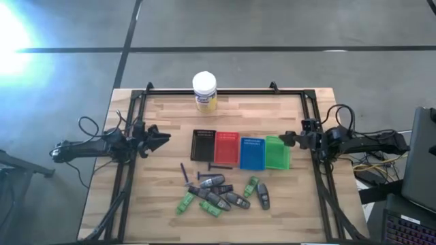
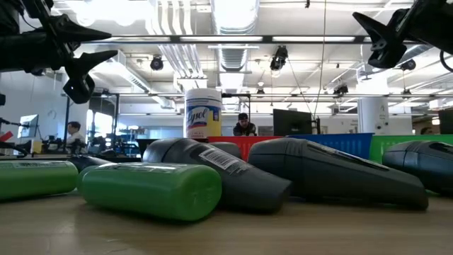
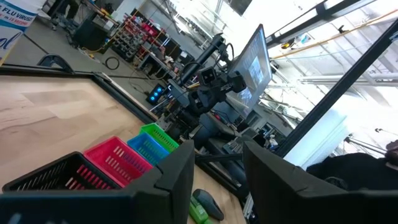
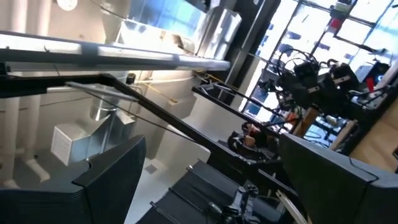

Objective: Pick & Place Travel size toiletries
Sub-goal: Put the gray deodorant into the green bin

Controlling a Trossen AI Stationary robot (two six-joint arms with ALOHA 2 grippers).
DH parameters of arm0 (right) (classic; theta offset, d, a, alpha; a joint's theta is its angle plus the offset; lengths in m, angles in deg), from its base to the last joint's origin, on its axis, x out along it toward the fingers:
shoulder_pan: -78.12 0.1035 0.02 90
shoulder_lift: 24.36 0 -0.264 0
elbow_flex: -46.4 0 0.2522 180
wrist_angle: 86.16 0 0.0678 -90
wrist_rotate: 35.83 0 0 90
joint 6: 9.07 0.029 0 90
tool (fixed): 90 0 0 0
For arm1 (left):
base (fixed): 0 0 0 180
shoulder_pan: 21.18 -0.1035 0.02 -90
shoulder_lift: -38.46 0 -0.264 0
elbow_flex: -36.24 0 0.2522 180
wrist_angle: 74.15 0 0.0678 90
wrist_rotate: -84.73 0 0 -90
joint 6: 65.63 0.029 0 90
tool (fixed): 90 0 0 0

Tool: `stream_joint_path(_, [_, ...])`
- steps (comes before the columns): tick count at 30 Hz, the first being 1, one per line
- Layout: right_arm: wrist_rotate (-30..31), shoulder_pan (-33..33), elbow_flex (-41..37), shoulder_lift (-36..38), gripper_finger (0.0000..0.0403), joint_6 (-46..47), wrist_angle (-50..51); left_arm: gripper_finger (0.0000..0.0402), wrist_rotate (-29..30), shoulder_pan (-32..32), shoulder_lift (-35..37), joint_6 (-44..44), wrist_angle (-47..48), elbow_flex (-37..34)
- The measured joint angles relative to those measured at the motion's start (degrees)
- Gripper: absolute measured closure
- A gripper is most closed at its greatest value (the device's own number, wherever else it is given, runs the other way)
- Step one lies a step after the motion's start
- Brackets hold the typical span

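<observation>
The toiletries (image 1: 221, 194) are laid flat, long axes mixed, at 6 o'clock on the worktop (image 1: 163, 116). The left gripper (image 1: 165, 139) fingers are held partly apart and the right gripper (image 1: 282, 139) fingers wide apart, both empty.

Thin dark sticks (image 1: 185, 171) are disposable razors; green tube (image 2: 32, 178) cut off at the low view's edge.

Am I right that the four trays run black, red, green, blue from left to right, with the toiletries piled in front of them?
Not quite. In the high view the order is black tray, red tray, blue tray, then green tray: blue and green are swapped. The toiletries do lie piled in front of them.
</observation>
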Motion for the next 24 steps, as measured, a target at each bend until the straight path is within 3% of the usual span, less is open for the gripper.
stream_joint_path(6, [-0.21, 0.0, 0.0, -1.83, 0.0039, 0.18, 0.07, 0.0259, 0.0, -0.02, 0.0, 0.02, 0.0, 0.0])
stream_joint_path(13, [-5.64, 2.99, 0.24, -7.51, 0.0039, 11.37, 3.76, 0.0259, 0.0, -0.01, 0.0, 0.02, 0.0, 0.0])
stream_joint_path(18, [-8.66, 9.0, 4.17, -11.88, 0.0039, 17.96, 18.57, 0.0259, 0.0, 0.0, 0.0, 0.02, 0.0, 0.0])
stream_joint_path(24, [-8.83, 17.67, 15.48, -19.32, 0.0039, 23.93, 48.67, 0.0259, 0.0, 0.0, -0.01, 0.04, 0.01, 0.0])
